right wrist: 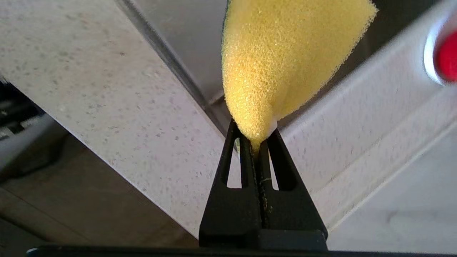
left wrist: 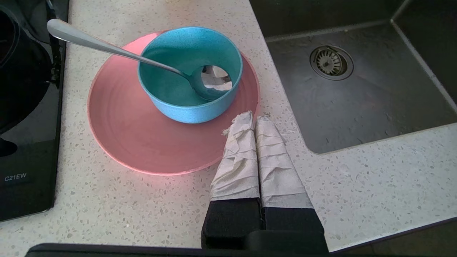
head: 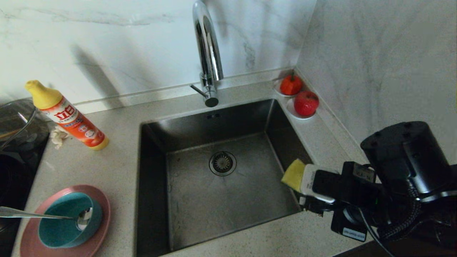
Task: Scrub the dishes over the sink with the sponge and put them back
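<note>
The right gripper [head: 298, 182] is at the right edge of the sink [head: 200, 214], in the lower right of the head view. Its fingers [right wrist: 246, 150] pinch the yellow sponge [right wrist: 282, 60], which sticks out over the basin. The plate [left wrist: 142, 142] lies on the counter [head: 114, 164] in the lower left of the head view, the bowl [left wrist: 185, 71] stands on it, and the spoon [left wrist: 107, 46] rests in the bowl. The left gripper [left wrist: 254, 123] hovers beside the plate with its fingers pressed together and empty. I judge that the sponge is ready but no dish is taken yet. The next move asks the left fingers to spread and grip a dish, probably the spoon first, then bring it over the sink.
</note>
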Robot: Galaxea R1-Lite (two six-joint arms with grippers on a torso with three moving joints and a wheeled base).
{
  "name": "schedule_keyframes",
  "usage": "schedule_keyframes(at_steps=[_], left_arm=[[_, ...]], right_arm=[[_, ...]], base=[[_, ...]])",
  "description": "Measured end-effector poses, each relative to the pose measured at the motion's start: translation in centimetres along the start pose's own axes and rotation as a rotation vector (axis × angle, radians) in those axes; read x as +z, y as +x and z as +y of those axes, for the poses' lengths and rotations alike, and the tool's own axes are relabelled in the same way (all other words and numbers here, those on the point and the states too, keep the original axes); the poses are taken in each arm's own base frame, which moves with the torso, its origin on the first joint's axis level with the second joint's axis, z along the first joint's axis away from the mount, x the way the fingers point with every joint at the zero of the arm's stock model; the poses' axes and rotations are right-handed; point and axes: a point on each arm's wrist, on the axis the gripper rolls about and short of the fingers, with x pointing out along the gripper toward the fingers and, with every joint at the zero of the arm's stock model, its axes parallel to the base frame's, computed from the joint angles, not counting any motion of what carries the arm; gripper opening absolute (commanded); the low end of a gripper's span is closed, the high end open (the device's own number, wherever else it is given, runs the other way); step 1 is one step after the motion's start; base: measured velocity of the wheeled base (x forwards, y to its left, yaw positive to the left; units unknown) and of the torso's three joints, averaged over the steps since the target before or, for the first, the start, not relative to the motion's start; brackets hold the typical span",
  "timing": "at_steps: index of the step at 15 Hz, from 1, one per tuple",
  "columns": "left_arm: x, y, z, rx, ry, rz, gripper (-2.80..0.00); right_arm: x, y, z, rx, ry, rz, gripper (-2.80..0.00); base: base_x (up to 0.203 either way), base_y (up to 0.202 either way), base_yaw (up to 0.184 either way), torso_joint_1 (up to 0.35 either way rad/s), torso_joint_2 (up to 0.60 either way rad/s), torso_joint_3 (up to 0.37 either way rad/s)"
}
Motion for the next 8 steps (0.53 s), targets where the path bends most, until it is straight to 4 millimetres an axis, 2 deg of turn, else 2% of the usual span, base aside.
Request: schedule_keyframes(at_steps=[6, 8], left_arm=[[0.0, 0.0, 0.0, 0.0, 0.0, 0.0, -2.8], [0.0, 0.0, 0.0, 0.0, 0.0, 0.0, -2.8]], right_arm=[[3.0, 3.4, 1.7, -0.034, -0.057, -0.029, -2.8], [3.9, 4.0, 2.4, -0.022, -0.071, -0.048, -2.8]], base=[[0.0, 0.0, 0.0, 0.0, 0.0, 0.0], [0.0, 0.0, 0.0, 0.0, 0.0, 0.0]])
